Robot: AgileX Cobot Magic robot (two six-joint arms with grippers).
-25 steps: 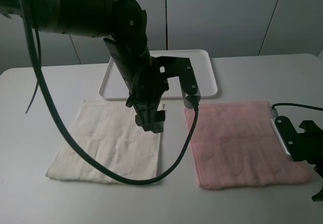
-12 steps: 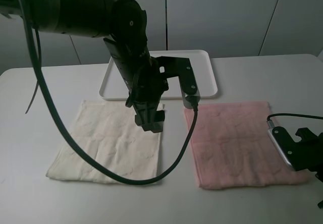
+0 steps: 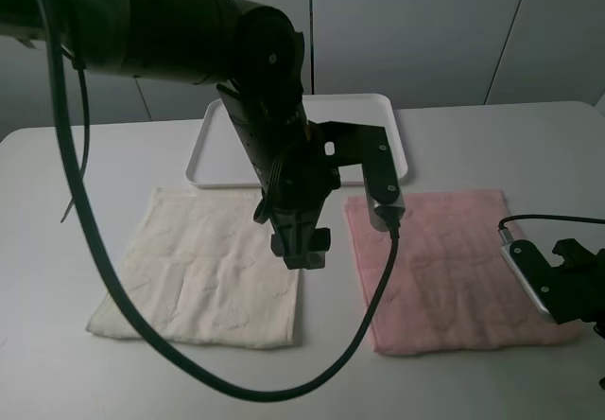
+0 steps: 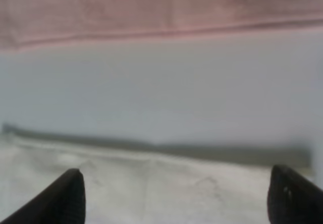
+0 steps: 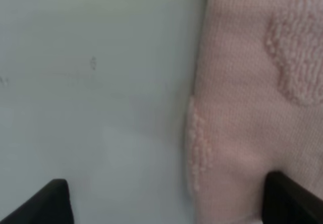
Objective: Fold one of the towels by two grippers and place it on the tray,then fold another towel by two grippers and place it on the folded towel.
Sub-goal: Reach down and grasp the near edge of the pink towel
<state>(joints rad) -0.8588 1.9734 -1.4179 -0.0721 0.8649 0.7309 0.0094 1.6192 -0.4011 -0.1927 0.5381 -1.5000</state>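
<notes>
The pale pink towel lies flat on the table at the right. The cream-white towel lies flat at the left. The white tray sits behind them, partly hidden by the left arm. My left gripper hangs over the cream towel's right edge, beside the gap between the cloths. The left wrist view shows it open and holding nothing, with the cream towel below and the pink towel across the bare strip. My right gripper is open over the pink towel's edge, one finger above cloth, one above table.
A thick black cable loops from the left arm across the cream towel and the table front. The right arm's wrist sits at the pink towel's front right corner, near the table edge. White cabinet panels stand behind the table.
The left arm has swung right and toward the front, bringing its gripper closer to the gap between the towels. The right arm has shifted slightly toward the front. Both grippers stay open.
</notes>
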